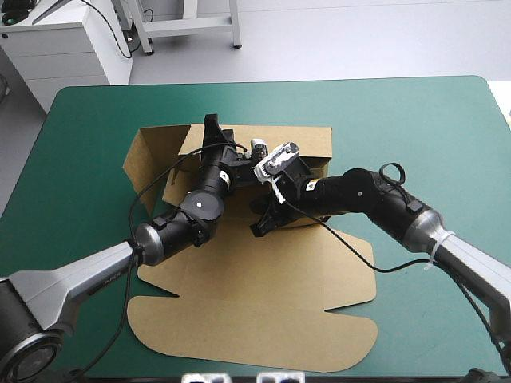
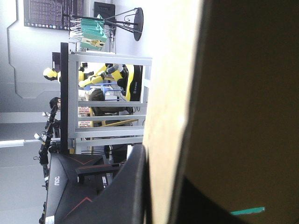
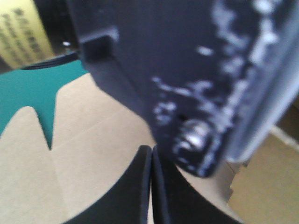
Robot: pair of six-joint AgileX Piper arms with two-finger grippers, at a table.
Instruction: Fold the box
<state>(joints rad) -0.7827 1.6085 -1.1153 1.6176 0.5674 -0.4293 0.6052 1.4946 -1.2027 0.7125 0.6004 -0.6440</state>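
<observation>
The brown box [image 1: 263, 311] lies mid-table. Its lid is flat toward the near edge, and its far wall [image 1: 307, 142] and left side flap [image 1: 148, 155] are raised. My left gripper [image 1: 214, 126] reaches over the tray to the far wall. In the left wrist view its black fingers [image 2: 135, 186] are shut on the box, with the board's pale edge [image 2: 173, 93] between them. My right gripper [image 1: 260, 226] points down at the box floor beside the left arm. Its fingers [image 3: 140, 186] meet in one arch, shut and holding nothing, above flat board [image 3: 93, 140].
The left arm's dark body [image 3: 154, 56] is very close ahead of my right gripper, and the two arms crowd together over the tray. Teal-green cover [image 1: 431, 136] surrounds the box, widest on the right.
</observation>
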